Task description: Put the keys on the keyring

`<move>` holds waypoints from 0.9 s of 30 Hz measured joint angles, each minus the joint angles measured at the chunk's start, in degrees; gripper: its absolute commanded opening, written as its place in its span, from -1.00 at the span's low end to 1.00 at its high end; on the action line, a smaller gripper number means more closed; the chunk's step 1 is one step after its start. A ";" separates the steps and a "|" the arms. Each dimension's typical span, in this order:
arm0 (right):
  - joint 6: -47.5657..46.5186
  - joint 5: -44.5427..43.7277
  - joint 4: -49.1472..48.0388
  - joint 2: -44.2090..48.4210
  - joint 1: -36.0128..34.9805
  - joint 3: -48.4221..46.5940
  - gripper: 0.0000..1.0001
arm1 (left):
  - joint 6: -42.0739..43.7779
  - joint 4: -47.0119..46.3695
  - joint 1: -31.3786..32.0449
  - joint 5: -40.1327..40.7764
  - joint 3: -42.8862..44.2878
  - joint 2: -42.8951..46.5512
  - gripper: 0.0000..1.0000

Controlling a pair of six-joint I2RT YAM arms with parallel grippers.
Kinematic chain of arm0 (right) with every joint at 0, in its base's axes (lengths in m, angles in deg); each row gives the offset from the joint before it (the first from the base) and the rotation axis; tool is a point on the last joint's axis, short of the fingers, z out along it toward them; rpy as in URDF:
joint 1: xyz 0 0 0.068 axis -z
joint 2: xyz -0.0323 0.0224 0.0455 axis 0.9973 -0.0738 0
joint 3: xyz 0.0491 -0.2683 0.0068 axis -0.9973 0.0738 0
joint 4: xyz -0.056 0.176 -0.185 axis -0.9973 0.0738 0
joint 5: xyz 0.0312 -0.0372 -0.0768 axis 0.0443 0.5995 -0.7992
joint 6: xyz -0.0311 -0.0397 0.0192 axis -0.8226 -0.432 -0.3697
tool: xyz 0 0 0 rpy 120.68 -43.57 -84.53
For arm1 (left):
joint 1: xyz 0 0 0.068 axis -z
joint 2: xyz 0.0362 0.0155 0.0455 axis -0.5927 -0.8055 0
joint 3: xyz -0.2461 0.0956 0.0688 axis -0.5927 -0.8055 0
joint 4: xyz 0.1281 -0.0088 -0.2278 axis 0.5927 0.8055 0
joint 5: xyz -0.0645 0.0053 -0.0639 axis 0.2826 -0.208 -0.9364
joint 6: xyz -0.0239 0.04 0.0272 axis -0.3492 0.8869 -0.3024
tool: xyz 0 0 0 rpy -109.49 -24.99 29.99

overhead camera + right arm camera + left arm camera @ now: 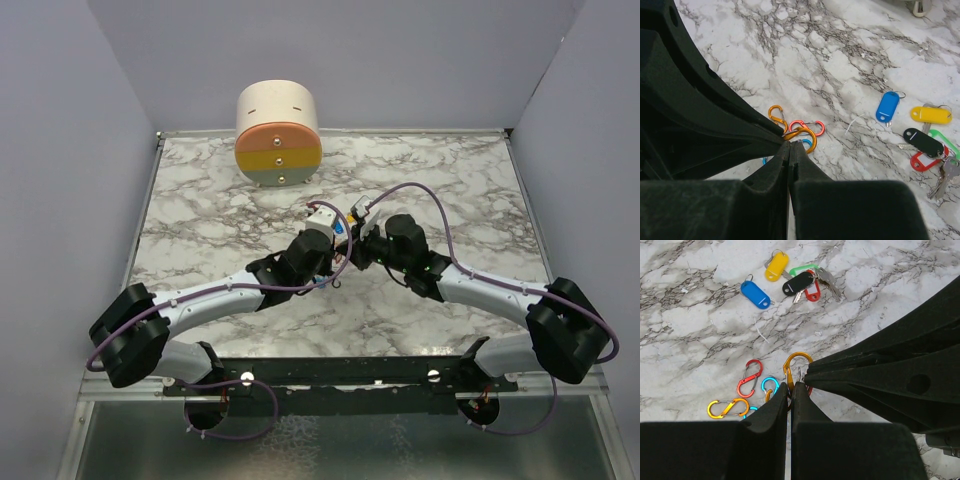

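Left pincer (790, 386) and right pincer (789, 146) clamp one orange clip (798, 361); keys (828, 281) nearby wear blue, yellow, black, red, green tags.

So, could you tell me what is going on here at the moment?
Both arms meet mid-table at one orange carabiner: the left gripper and the right gripper are each shut on it. The tagged keys, blue, yellow, black, green and red, lie untouched on the marble table further off, none clipped on yet. Other small clips lie beside the held one.
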 measured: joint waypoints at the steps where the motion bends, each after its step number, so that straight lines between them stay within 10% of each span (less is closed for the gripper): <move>1: 0.00 -0.02 0.00 -0.02 0.00 0.00 -0.99 | 0.00 0.00 0.00 -0.02 0.00 0.02 -1.00; 27: -1.18 -3.63 -0.11 0.94 -0.26 0.48 -0.99 | -0.59 0.57 -0.07 -1.42 -1.42 2.82 -1.00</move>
